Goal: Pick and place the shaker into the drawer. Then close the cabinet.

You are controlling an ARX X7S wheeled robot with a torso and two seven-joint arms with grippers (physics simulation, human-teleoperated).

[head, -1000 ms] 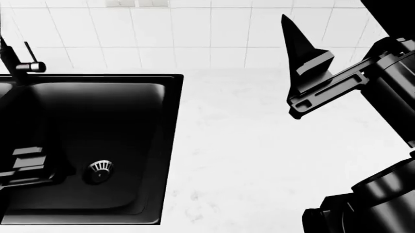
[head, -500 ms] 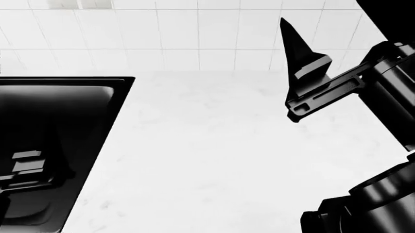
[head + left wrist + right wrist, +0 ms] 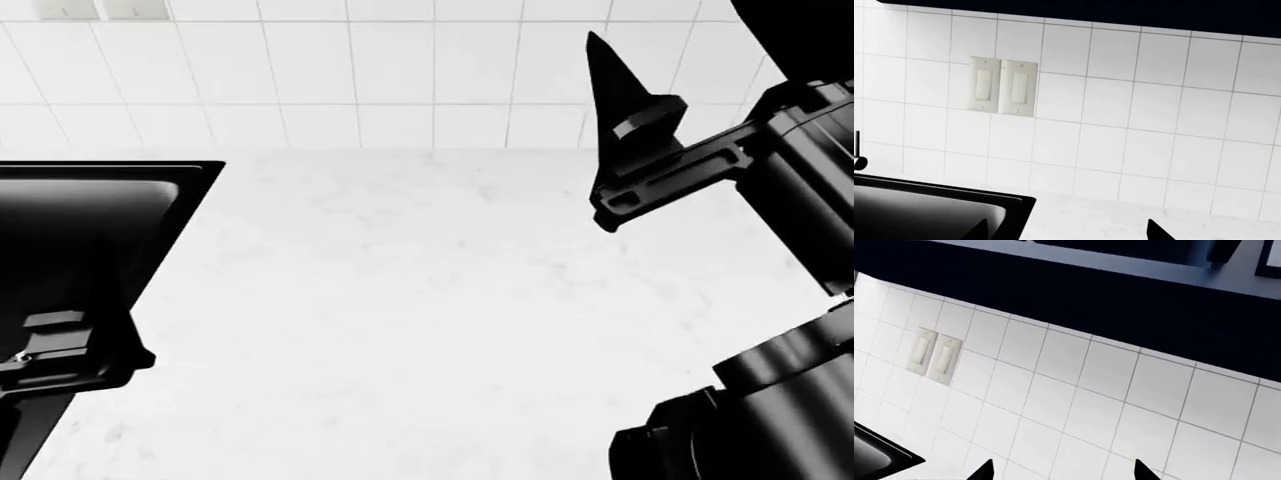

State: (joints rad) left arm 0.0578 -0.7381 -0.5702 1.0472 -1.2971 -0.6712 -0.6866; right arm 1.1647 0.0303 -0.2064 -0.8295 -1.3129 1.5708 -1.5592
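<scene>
The shaker and the drawer are out of view in every frame. My right gripper [image 3: 1062, 473] is raised above the white countertop [image 3: 400, 320], pointing at the tiled wall. Its two black fingertips stand far apart with nothing between them. One of its fingers [image 3: 625, 105] juts up at the right of the head view. My left gripper [image 3: 1067, 234] is open too, its tips spread wide over the edge of the black sink [image 3: 941, 192]. Part of the left arm's black body [image 3: 60, 350] shows at the left edge of the head view.
The black sink [image 3: 94, 195] is set into the countertop at the left. A white tiled wall [image 3: 400, 80] stands behind, with a double light switch [image 3: 1002, 85]. A dark overhead unit [image 3: 1074, 305] hangs above the tiles.
The head view has swung to the right: the sink has slid toward the left edge and the tap and drain have left the picture. The right gripper keeps its place in the view.
</scene>
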